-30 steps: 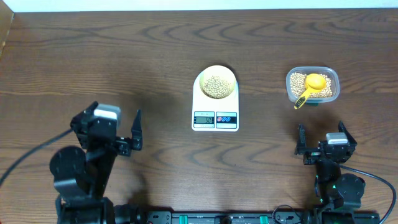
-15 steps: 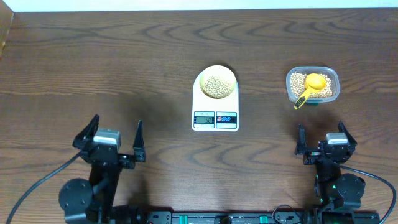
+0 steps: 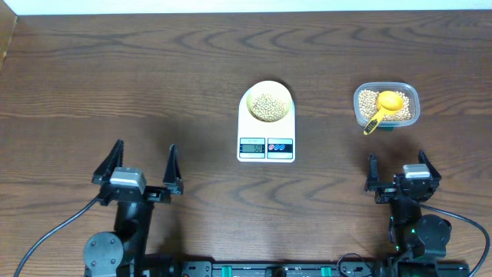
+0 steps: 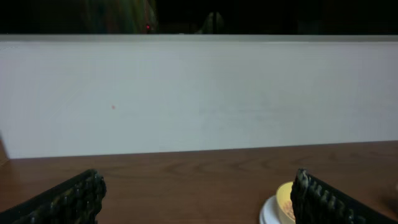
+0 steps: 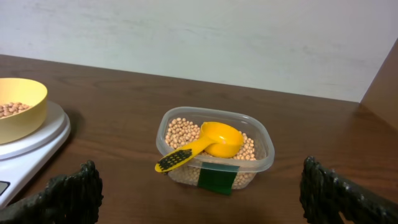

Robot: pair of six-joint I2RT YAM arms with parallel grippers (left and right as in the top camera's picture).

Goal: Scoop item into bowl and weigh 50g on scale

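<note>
Tan beans (image 3: 267,107) lie in the pale yellow bowl (image 3: 250,94) on the white scale (image 3: 266,131) mid worktop (image 3: 154,77), while my left gripper (image 3: 144,150) and right gripper (image 3: 397,161) hang wide open, holding nothing, near the front edge.

A dark brown wood-grain surface (image 3: 154,77) stretched wide under even light, and a plain white wall (image 4: 199,93) stood along its far edge, darkness above it.
</note>
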